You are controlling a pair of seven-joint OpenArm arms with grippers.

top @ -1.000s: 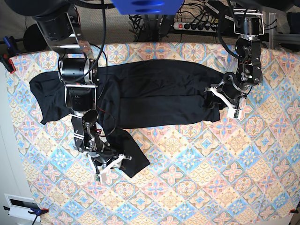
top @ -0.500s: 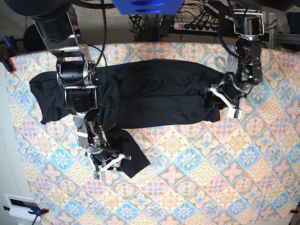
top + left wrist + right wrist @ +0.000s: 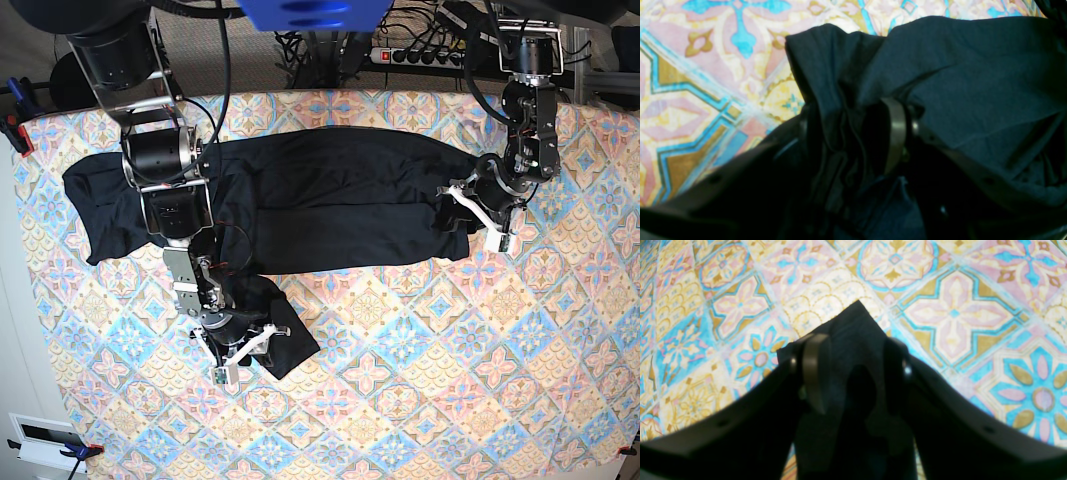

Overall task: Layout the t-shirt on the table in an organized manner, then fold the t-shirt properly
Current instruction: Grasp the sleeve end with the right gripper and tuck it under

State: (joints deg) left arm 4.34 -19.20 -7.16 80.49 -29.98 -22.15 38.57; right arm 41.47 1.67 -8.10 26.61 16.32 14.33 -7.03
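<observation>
T-shirt: the black t-shirt (image 3: 330,200) lies spread lengthwise across the far half of the table (image 3: 450,370), reaching from the base view's left edge area to near its right side, with one flap hanging toward the near side at lower left.
Table: patterned in blue, pink, peach and cream tiles; bare cloth shows all along the near half.
Right gripper: the right gripper (image 3: 243,352) sits at the tip of that lower-left flap. In its wrist view the right gripper (image 3: 853,366) has a pointed corner of the t-shirt (image 3: 853,330) between its two fingers, which are still part open and have not closed on the fabric; the corner sticks out just past the fingertips over the table (image 3: 953,306).
Left gripper: the left gripper (image 3: 478,215) is at the shirt's end on the base view's right. In its wrist view the left gripper (image 3: 853,133) is part open around a bunched fold of the t-shirt (image 3: 973,76), the cloth gathered into pleats between the fingers.
Shirt relative to left tool: the remaining fabric spreads to one side of the jaws, the table (image 3: 706,66) showing on the other.
</observation>
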